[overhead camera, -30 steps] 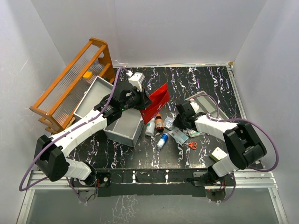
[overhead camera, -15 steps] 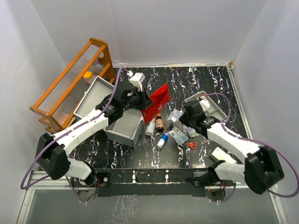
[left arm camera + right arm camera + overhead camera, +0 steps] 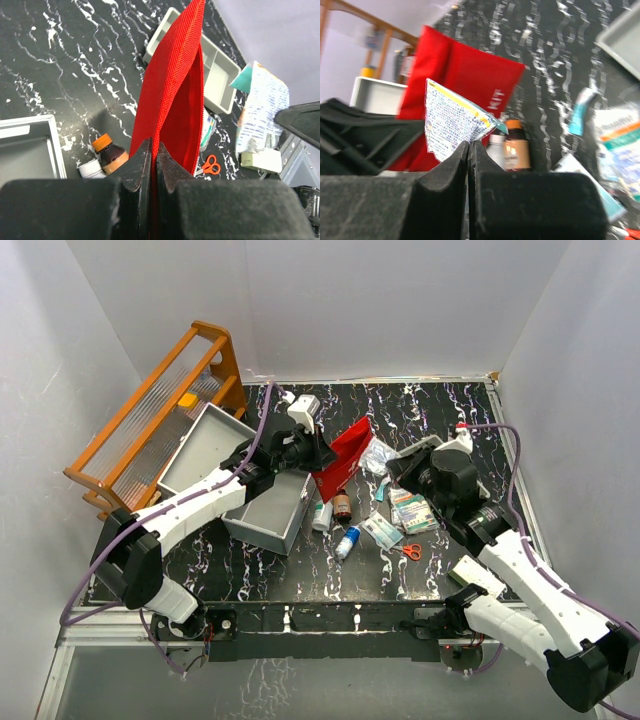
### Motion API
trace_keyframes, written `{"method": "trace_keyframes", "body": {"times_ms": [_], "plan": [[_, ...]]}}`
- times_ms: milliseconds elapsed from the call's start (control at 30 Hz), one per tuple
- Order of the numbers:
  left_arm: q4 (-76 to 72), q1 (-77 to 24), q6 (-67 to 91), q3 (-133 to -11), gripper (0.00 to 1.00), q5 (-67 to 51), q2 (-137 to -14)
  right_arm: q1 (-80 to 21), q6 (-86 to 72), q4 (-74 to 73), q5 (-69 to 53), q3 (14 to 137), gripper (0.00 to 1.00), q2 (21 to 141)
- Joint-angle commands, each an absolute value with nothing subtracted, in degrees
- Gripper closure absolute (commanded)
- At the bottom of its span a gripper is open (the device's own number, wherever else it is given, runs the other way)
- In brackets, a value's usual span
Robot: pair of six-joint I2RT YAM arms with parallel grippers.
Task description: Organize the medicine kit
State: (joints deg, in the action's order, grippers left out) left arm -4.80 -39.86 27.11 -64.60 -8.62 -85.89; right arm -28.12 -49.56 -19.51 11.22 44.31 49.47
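The medicine kit [image 3: 268,521], a light-grey hard box, stands open at the left with its lid [image 3: 197,445] tipped back. My left gripper [image 3: 318,452] [image 3: 154,150] is shut on the edge of a red soft pouch [image 3: 346,454] [image 3: 174,95], holding it upright with its mouth gaping. My right gripper [image 3: 393,468] [image 3: 470,145] is shut on a corner of a printed white sachet [image 3: 378,455] [image 3: 451,125] [image 3: 261,107], which hangs in the air just right of the pouch.
On the dark marbled table lie a brown bottle [image 3: 341,505] with an orange cap, a white bottle [image 3: 321,515], a blue-white bottle [image 3: 347,540], orange scissors [image 3: 411,551], flat packets [image 3: 412,510] and a small box [image 3: 467,571]. A divided grey tray [image 3: 217,75] sits behind. An orange rack [image 3: 150,430] leans at the far left.
My right arm has lifted the sachet off the table and carried it straight up beside the pouch. The left gripper has shifted the pouch slightly right.
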Motion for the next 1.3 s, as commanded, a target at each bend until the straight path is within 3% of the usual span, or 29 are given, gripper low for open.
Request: {"method": "trace_keyframes", "body": {"times_ms": [0,333,1000,1267], "plan": [[-11.35,-39.81,28.29,-64.82,1.00,-11.58,-85.19,-28.02,-49.16,-8.61,4.06,49.25,1.00,49.37],[-13.58,-39.84,33.33,-65.68,1.00,-16.52,-86.20,-28.04,-60.06,9.11,-0.38,46.59,1.00,54.30],[-14.68,-39.81,33.54,-65.43,1.00,-19.80,-86.29,-27.99,-65.90,0.62,4.53,44.24,1.00,59.44],[-14.28,-39.83,32.95,-65.08,1.00,-20.77,-86.35,-28.01,-65.79,-5.14,6.28,46.47,0.87,61.36]]}}
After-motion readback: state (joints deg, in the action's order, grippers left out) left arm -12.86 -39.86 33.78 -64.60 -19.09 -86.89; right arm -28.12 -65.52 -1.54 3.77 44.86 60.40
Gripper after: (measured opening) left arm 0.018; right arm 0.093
